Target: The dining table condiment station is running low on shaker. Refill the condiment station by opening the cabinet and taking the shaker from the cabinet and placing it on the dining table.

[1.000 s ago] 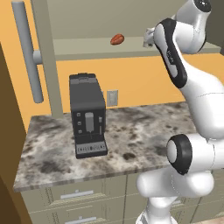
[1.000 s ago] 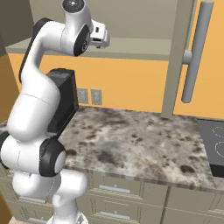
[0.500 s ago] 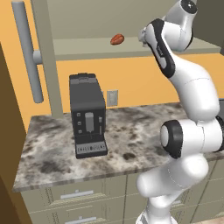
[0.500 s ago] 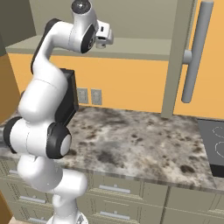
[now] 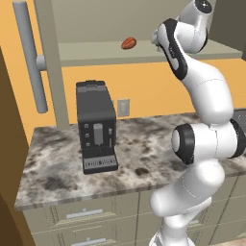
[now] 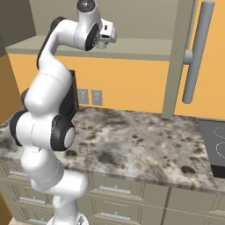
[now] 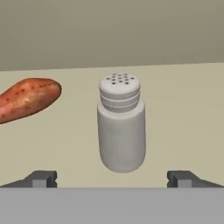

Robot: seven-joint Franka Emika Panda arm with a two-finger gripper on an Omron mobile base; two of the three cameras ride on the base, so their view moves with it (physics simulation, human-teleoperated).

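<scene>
The shaker (image 7: 121,131), a small grey cylinder with a paler holed cap, stands upright on the shelf of the cabinet (image 5: 96,52), straight ahead of the hand. My gripper (image 7: 113,179) is open: its two dark fingertips (image 7: 42,178) stand wide apart, just short of the shaker, one to each side of it, touching nothing. From the base views the gripper (image 5: 154,39) (image 6: 110,36) is at the front edge of the shelf, with the arm stretched high. The cabinet door (image 5: 29,62) hangs open. The dining table is out of view.
A reddish-brown sweet potato (image 7: 27,99) (image 5: 128,43) lies on the shelf left of the shaker. Below, a black coffee machine (image 5: 96,127) stands on the stone counter (image 5: 144,153). The other open door (image 6: 197,57) and a stove corner (image 6: 214,145) lie to the right.
The hand has moved a little further in towards the shelf, and the arm's lower links have swung upright. The jaws stayed open. Nothing on the shelf has moved.
</scene>
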